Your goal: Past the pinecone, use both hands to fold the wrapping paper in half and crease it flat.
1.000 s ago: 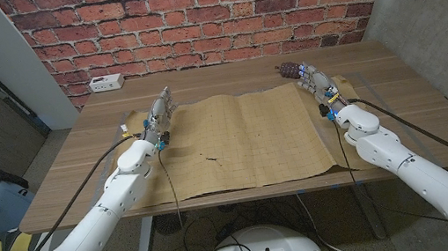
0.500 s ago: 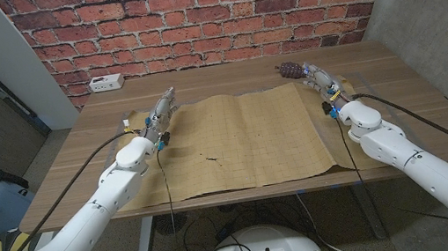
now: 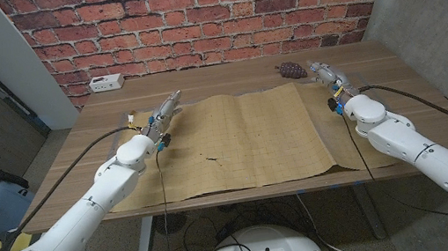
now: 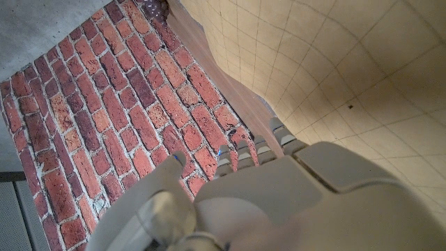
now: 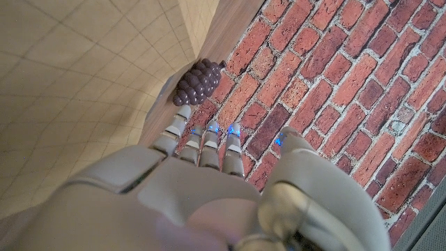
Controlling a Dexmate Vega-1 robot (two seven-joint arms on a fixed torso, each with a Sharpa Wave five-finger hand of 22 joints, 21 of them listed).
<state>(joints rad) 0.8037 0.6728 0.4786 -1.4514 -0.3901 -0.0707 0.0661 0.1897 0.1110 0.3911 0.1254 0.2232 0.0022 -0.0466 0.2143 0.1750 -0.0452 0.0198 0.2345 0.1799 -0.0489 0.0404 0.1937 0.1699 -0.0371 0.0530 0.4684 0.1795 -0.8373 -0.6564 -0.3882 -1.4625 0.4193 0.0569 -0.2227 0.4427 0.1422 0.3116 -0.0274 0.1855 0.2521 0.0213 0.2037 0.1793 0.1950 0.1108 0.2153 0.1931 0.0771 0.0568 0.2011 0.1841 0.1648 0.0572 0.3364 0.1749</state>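
The wrapping paper (image 3: 240, 141) lies unfolded on the counter (image 3: 399, 108), with the pinecone (image 3: 289, 69) just past its far right corner. The left robot hand (image 3: 164, 109) and right robot hand (image 3: 324, 75) hover at the far corners with fingers extended, holding nothing

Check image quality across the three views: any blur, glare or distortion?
Head view: sharp, even light, no glare; wrapping paper grid and pinecone are legible. Left wrist view: the left hand is soft up close, bricks sharp. Right wrist view: the right hand is blurred, the pinecone clear.
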